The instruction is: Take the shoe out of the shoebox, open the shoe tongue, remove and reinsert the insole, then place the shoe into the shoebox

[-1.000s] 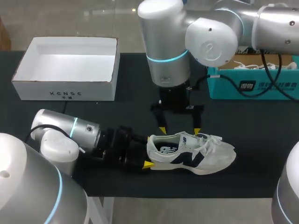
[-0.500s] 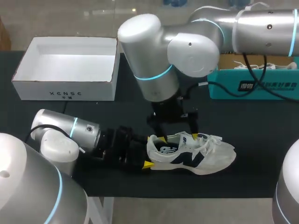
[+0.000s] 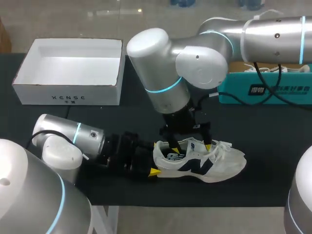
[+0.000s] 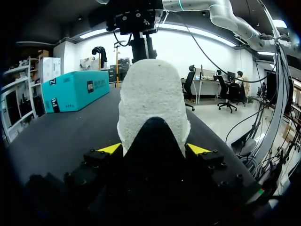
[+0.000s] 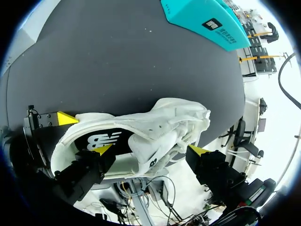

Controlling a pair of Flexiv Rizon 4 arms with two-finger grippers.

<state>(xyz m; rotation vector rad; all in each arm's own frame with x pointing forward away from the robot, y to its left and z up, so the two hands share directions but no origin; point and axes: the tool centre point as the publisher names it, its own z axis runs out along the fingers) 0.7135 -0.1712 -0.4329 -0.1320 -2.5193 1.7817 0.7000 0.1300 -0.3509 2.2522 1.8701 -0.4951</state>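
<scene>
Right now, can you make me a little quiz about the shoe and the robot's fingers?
1. True or false: the shoe lies inside the white shoebox.
2. Which part of the shoe do the left fingers squeeze: A heel, B toe, C laces?
3. What colour is the other box?

Key: 1 false, the shoe lies on the table, outside the box. 2 A. 3 teal.

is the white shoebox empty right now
Empty: the open white cardboard shoebox shows only a bare floor; the white and navy sneaker sits outside it on the black tabletop.
</scene>
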